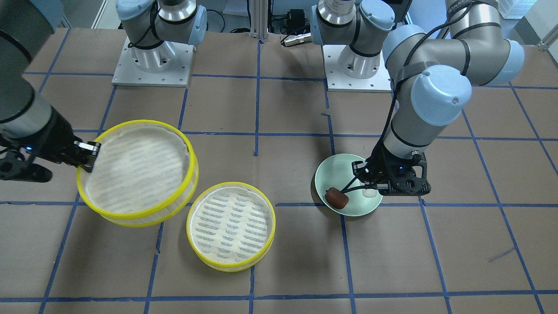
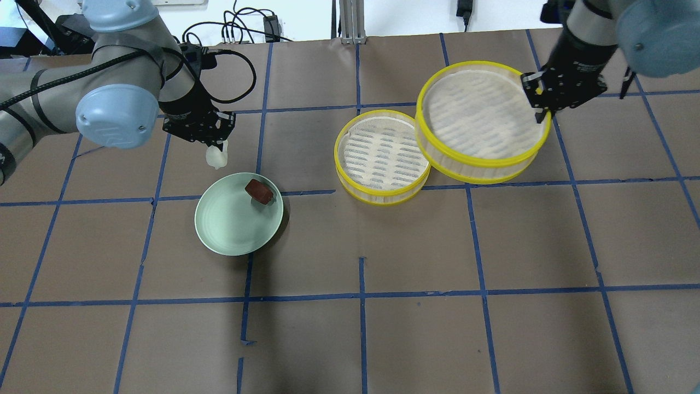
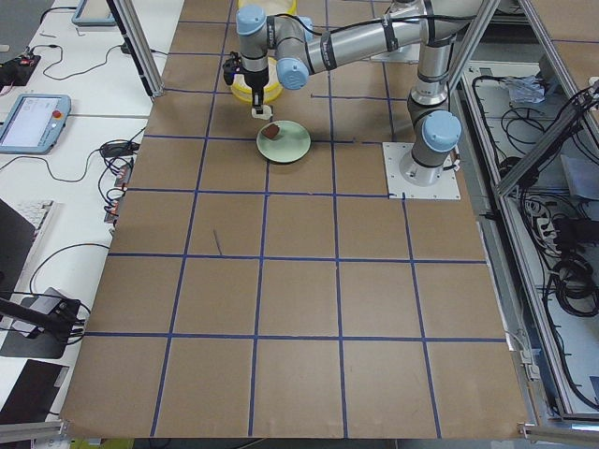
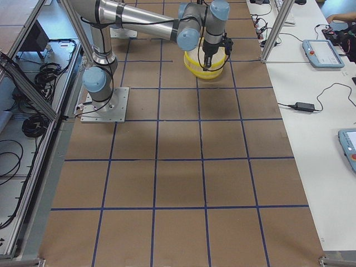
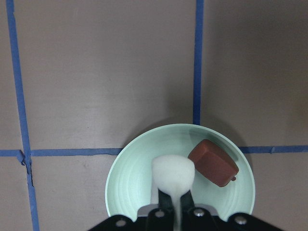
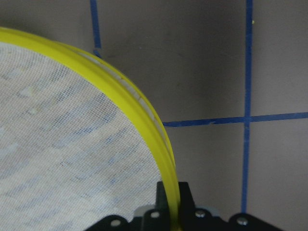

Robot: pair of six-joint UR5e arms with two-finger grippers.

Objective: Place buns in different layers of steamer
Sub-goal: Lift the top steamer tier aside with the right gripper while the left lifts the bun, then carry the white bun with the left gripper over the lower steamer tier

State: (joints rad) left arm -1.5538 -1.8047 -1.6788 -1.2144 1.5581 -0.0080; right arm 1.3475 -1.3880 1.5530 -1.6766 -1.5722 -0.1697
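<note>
My left gripper (image 2: 215,146) is shut on the white bun (image 2: 216,157) and holds it above the far edge of the pale green plate (image 2: 229,227). The left wrist view shows this bun (image 5: 172,174) between the fingers, over the plate (image 5: 127,168). The dark reddish-brown bun (image 2: 258,191) lies on the plate, and shows in the front view too (image 1: 337,198). My right gripper (image 2: 541,109) is shut on the yellow rim of one steamer layer (image 2: 481,109) and holds it tilted, partly over the other layer (image 2: 381,156), which rests on the table. Both layers are empty.
The table is brown paper with a grid of blue tape lines. The two arm bases (image 1: 152,56) stand at the robot's edge of the table. Cables and a connector (image 1: 296,39) lie between them.
</note>
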